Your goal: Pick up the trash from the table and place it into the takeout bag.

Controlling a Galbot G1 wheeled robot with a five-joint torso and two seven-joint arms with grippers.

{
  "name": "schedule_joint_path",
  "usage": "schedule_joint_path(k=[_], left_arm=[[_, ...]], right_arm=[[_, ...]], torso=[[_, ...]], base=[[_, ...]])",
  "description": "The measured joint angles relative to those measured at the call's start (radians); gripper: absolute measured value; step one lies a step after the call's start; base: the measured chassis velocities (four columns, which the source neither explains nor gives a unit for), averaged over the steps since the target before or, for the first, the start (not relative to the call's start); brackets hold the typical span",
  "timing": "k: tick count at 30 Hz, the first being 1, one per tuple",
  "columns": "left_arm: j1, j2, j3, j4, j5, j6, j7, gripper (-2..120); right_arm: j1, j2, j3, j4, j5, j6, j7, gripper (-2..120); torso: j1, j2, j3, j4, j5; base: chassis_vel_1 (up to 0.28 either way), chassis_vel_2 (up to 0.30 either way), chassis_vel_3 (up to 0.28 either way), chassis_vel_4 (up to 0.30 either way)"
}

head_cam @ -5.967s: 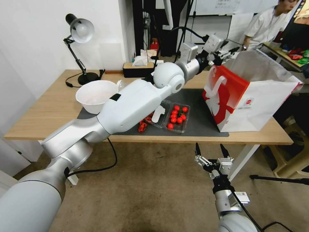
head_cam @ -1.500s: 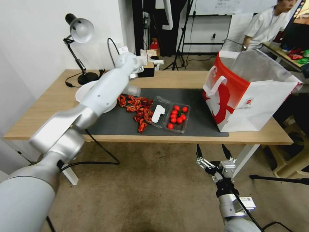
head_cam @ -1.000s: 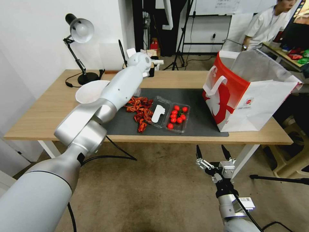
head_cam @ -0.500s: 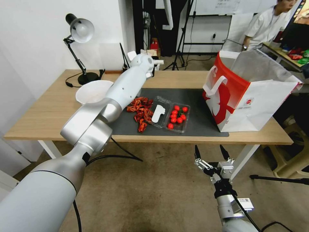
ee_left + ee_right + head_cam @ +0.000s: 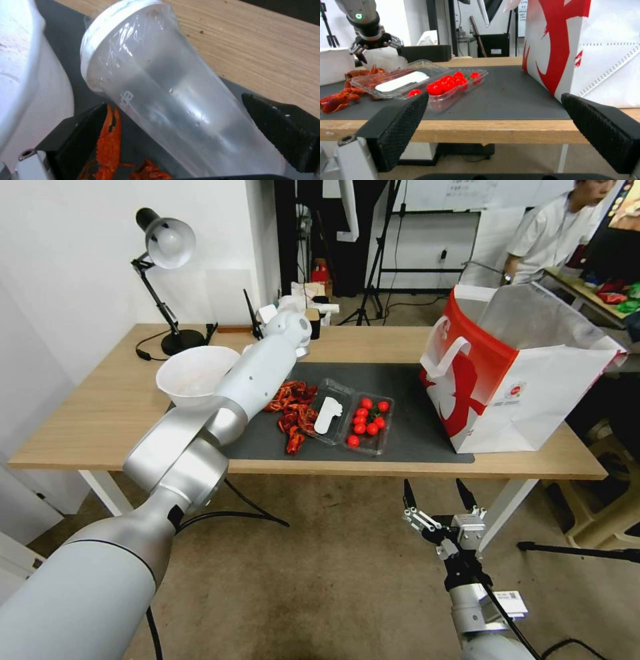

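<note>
- Plainly, the table (image 5: pixel 87 427) leaves me little room. Its dark mat (image 5: pixel 407 387) is crowded, and the bag (image 5: pixel 533 387) stands well apart at the far right end, so any carry passes over everything between.
- The white bowl (image 5: pixel 193 373) sits just beside the cup. If I close off-centre, a finger may nudge it.
- The clear tray (image 5: pixel 353 420) of tomatoes lies between cup and bag. A low swing could clip it.
- The clear plastic cup (image 5: pixel 160 82) seems to lie on its side at the mat's back left. It is thin and slick, so I judge it may crush or squirt out.
- My left gripper (image 5: pixel 180 135) straddles that cup, jaws apart and not clamped.
- My right gripper (image 5: pixel 438 499) hangs parked in front of the table's front edge, fingers spread.
- Red crayfish shells (image 5: pixel 293 410) lie beside the cup and could snag a finger.
</note>
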State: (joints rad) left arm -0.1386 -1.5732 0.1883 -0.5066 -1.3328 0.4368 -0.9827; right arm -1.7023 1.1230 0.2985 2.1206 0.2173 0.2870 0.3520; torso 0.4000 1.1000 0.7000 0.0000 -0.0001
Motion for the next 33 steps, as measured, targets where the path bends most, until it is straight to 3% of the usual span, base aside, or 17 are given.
schedule_joint_path(k=[11, 21, 24, 33], left_arm=[[0.016, 0.002, -0.007, 0.001, -0.003, -0.001, 0.009, 100], [0.021, -0.001, -0.010, 0.002, -0.007, -0.009, 0.009, 70], [0.022, 0.000, -0.008, -0.001, -0.007, -0.011, 0.009, 53], [0.028, 0.007, -0.007, -0.030, -0.006, -0.022, 0.019, 35]], right_arm=[[-0.008, 0.002, -0.001, 0.005, -0.010, 0.000, 0.002, 100], [-0.015, 0.005, 0.000, 0.010, -0.014, 0.000, 0.004, 100], [-0.015, 0.006, -0.001, 0.011, -0.016, 0.000, 0.004, 100], [-0.014, 0.006, -0.002, 0.008, -0.016, 0.000, 0.004, 100]], torso=[[0.000, 0.000, 0.000, 0.0000, 0.0001], [0.000, 0.000, 0.000, 0.0000, 0.0001], [0.000, 0.000, 0.000, 0.0000, 0.0002], [0.000, 0.000, 0.000, 0.0000, 0.0000]], base=[[0.000, 0.000, 0.000, 0.000], [0.000, 0.000, 0.000, 0.000], [0.000, 0.000, 0.000, 0.000], [0.000, 0.000, 0.000, 0.000]])
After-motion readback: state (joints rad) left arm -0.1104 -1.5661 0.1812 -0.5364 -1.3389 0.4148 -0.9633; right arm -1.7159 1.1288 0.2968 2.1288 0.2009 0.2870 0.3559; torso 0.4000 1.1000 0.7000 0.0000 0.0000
